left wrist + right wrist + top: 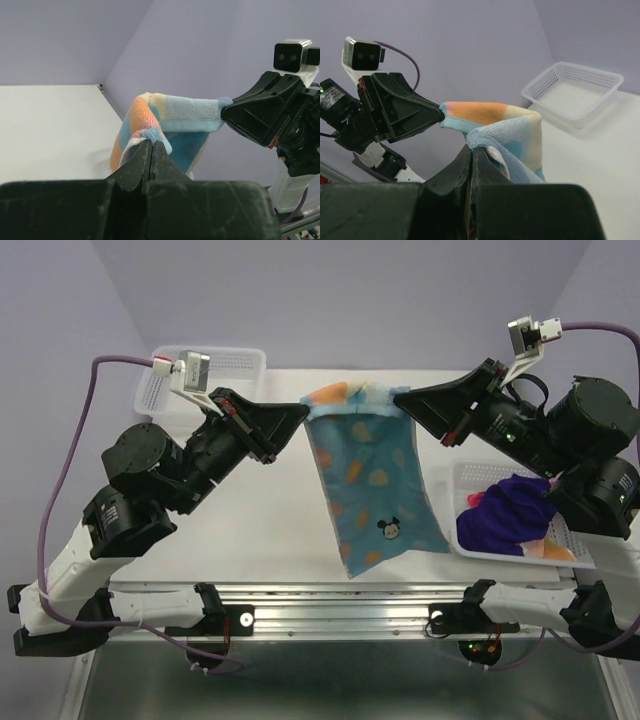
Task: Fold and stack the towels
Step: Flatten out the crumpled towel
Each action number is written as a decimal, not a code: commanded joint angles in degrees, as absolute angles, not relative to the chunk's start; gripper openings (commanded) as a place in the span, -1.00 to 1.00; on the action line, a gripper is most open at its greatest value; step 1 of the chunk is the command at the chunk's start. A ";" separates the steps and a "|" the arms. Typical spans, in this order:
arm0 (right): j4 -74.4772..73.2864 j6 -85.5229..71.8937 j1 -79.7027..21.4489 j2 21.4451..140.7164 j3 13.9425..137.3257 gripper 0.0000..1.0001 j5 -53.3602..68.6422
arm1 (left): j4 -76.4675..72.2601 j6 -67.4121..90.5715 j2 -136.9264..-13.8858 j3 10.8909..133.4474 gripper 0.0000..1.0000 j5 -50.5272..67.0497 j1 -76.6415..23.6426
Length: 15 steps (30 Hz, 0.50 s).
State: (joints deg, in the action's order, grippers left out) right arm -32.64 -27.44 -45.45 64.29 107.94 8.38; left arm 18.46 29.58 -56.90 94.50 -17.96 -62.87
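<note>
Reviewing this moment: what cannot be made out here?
Top view: what lies under the purple towel in the right basket, partly covered by the right arm.
Top view: pink and orange scraps beside it, too small to identify.
Wrist views: the lower part of the patterned towel, behind the black fingers.

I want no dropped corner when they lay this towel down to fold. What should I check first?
1. Left gripper shut on patterned towel corner: ok.
2. Right gripper shut on opposite top corner: ok.
3. Top edge taut between them: not ok, it humps up.
4. Lower edge clear of table: cannot tell.
5. Purple towel inside right-hand basket, apart from hanging towel: ok.
</note>
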 commanded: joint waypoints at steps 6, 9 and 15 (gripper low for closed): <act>-30.85 -26.46 -45.70 59.59 97.83 -0.99 -1.28 | 11.78 31.28 -53.70 84.30 -1.00 -24.15 -62.67; -29.10 -25.32 -45.70 59.85 93.88 -0.99 -8.75 | 10.02 32.17 -53.52 78.76 -1.00 -30.49 -62.23; -22.68 -20.84 -45.44 67.03 87.10 -0.99 -25.99 | 7.05 35.59 -60.27 73.22 -1.00 -20.95 -41.73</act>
State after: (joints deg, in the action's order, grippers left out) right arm -29.54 -24.73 -45.45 61.91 89.06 -12.05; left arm 13.21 33.54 -56.84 75.88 -25.61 -54.02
